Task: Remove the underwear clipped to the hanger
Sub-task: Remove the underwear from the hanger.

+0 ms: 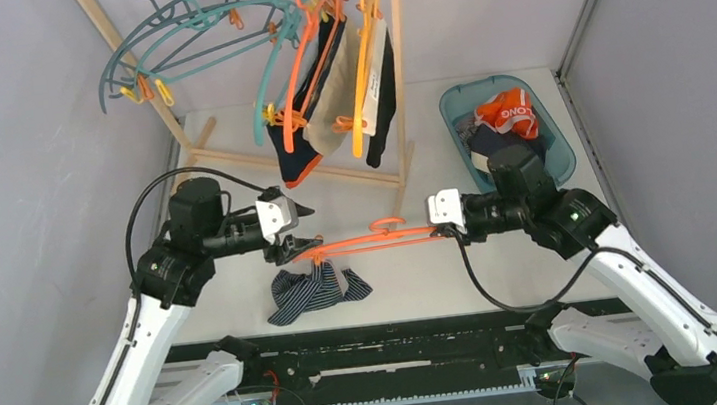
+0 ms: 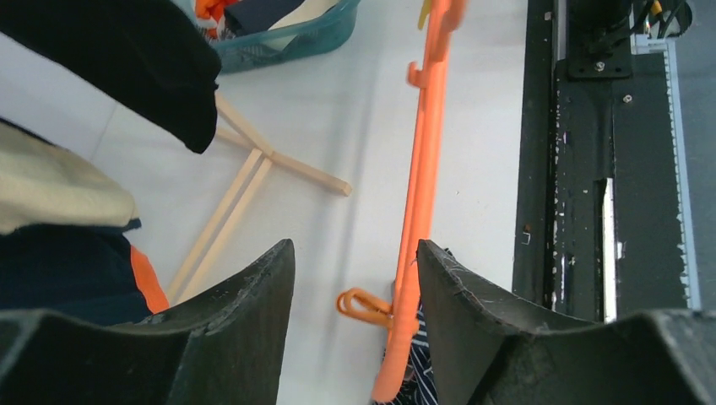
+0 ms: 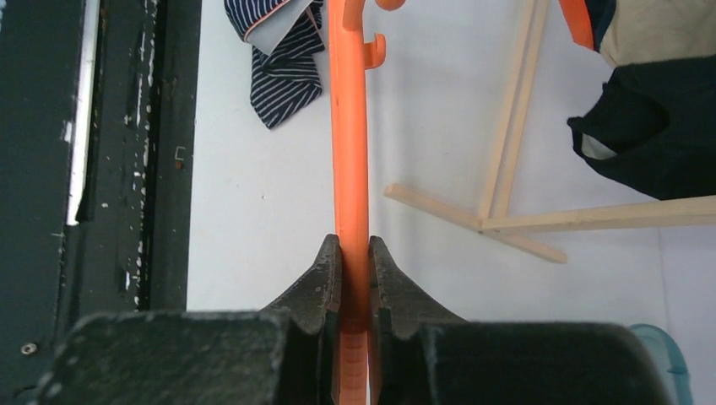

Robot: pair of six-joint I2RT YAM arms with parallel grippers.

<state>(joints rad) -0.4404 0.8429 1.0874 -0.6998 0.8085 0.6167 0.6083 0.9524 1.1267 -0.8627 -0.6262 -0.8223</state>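
Far right, basket (image 1: 450, 117) holds orange, navy briefs (image 1: 508, 112); right claw (image 3: 355, 245) clamps hanger (image 3: 350, 126), left claw (image 2: 355, 251) spread.

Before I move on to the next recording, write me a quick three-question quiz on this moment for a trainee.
1. True or false: the right pincer is shut on the orange hanger.
2. Pick one. The left pincer is: A open; B shut on the hanger; C shut on cloth.
3. Fill in: the navy striped briefs are under the end of the hanger nearest the ___ arm.

Key: 1 true; 2 A; 3 left.
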